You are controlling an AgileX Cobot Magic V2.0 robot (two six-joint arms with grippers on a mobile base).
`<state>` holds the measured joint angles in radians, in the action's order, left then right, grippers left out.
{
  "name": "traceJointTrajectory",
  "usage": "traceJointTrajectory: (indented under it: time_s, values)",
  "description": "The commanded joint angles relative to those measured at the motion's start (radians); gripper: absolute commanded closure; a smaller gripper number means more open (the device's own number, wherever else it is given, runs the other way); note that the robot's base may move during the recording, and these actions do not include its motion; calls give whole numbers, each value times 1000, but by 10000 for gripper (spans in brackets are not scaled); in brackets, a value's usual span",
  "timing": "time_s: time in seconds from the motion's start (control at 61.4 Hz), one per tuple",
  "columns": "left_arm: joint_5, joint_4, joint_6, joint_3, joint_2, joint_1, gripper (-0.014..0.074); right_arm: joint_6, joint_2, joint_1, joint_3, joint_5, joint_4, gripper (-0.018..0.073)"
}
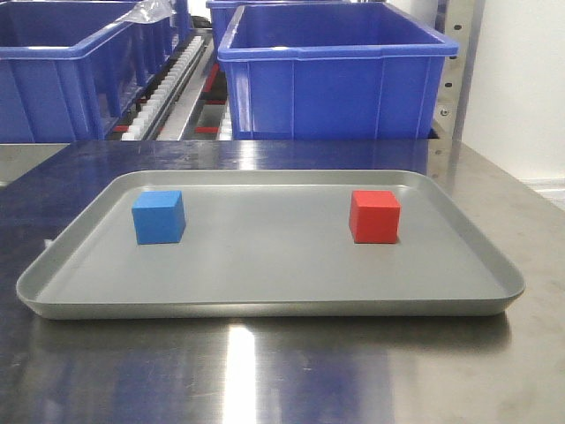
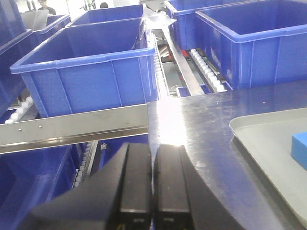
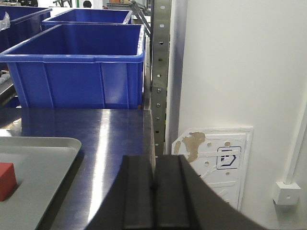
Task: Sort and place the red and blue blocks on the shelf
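My left hand (image 2: pixel 153 191) has its fingers pressed together on nothing, low over the desk (image 2: pixel 206 124) corner, just beside the front rail of the shelf (image 2: pixel 72 129). My right hand (image 3: pixel 153 196) is likewise pressed together and empty, near the desk's right edge. On the grey tray (image 1: pixel 265 309) the blue block (image 1: pixel 159 216) sits left and the red block (image 1: pixel 374 216) right, well apart. Behind the tray, large blue bins (image 1: pixel 331 79) stand on the shelf.
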<state>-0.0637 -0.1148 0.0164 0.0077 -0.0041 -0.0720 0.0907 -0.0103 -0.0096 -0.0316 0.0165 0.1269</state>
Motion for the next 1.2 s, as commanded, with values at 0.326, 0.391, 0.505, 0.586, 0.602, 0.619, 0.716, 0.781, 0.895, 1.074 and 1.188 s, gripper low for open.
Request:
traceJointTrajectory:
  time_s: [0.326,0.391,0.505,0.586,0.602,0.619,0.716,0.781,0.895,1.074,1.188]
  values:
    - [87,4,-2,26,-16,-5,472,6,-21,-7,24,90,-3,533]
    - [87,4,-2,26,-16,-5,472,6,-21,-7,24,90,-3,533]
    - [87,4,-2,26,-16,-5,472,6,-21,-7,25,91,-2,533]
    - [87,4,-2,26,-16,-5,472,6,-21,-7,35,65,-2,533]
    - [87,4,-2,26,-16,-5,472,6,-21,-7,41,56,-2,533]
    - [87,4,-2,26,-16,-5,472,6,-21,-7,45,40,-2,533]
    - [87,4,-2,26,-16,-5,472,6,-20,-7,92,-40,-2,533]
    - [87,4,-2,26,-16,-5,472,6,-20,-7,127,-110,-2,533]
    - [87,4,-2,26,-16,-5,472,6,-5,-7,193,-228,-2,533]
    - [87,4,-2,26,-16,-5,472,6,93,-7,286,-311,-2,533]
    - [87,4,-2,26,-16,-5,472,6,182,-7,325,-310,-2,533]
